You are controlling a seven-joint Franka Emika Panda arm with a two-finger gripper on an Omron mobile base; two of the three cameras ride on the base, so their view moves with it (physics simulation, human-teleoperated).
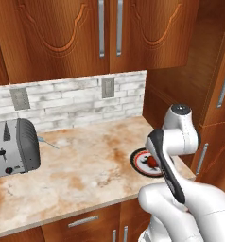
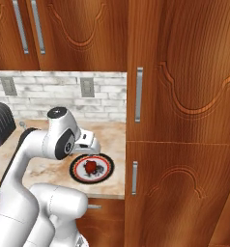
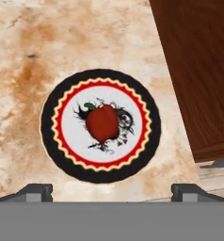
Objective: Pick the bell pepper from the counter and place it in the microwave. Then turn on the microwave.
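Observation:
The bell pepper (image 3: 102, 123), small and red with a green stem, lies in the middle of a round plate (image 3: 100, 175) with a black and red rim. The plate rests on the beige marbled counter (image 3: 20, 70) near its right end. My gripper (image 3: 112, 192) hangs above the plate, facing down, open, with nothing between its fingertips (image 3: 36, 190). From the right base view the hand (image 2: 89, 148) is just above and behind the bell pepper (image 2: 90, 166). In the left base view my arm covers part of the bell pepper (image 1: 152, 163) and plate (image 1: 136, 160). The microwave is out of view.
A tall wooden cabinet (image 2: 184, 120) stands right beside the plate, and its side (image 3: 198, 70) shows close by in the hand view. A silver toaster (image 1: 12, 146) sits at the counter's left end. Upper cabinets (image 1: 86, 33) hang over the brick backsplash (image 1: 76, 101).

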